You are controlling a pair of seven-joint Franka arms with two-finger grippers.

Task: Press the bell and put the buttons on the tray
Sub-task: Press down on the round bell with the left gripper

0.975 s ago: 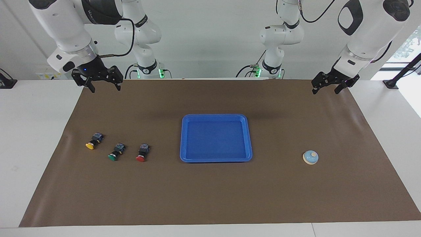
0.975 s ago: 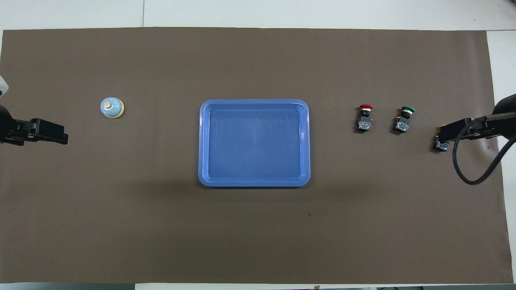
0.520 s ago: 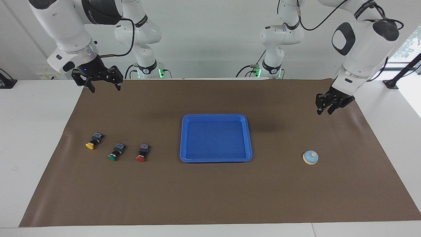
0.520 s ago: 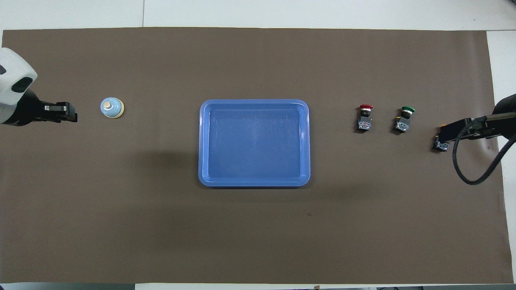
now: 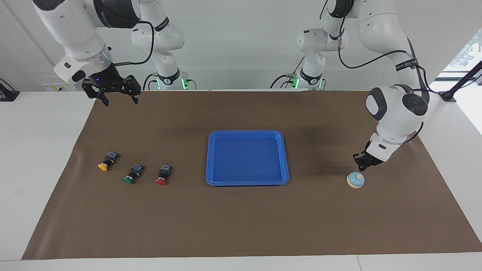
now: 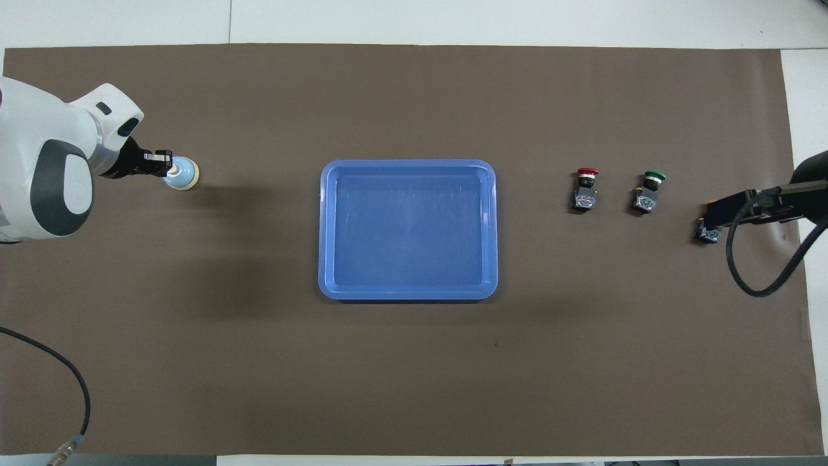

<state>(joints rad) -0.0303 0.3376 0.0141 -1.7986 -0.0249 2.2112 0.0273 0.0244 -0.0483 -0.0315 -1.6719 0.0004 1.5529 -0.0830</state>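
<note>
So the left gripper (image 5: 360, 165) is pinched fully closed with nothing in it, hanging just above the little dome-shaped call bell (image 5: 355, 180) with the light blue top and cream knob. From the facing camera its tip sits right over the knob, and I honestly can't tell if it's touching. From overhead the fingertips overlap the bell's edge on the side toward the left arm's end of the table.

The right gripper (image 5: 118, 97) waits up in the air with its fingers spread wide, holding nothing, over the robot-side edge of the brown mat (image 5: 241, 218). The three black-bodied push-button switches lie on the mat near it: the yellow-capped one (image 5: 106, 162) is closest to it, then the green-capped one (image 5: 133, 174), then the red-capped one (image 5: 162, 175).

The flat bright blue plastic tray (image 5: 285, 158) sits mid-mat between the two grippers, nothing in it.
</note>
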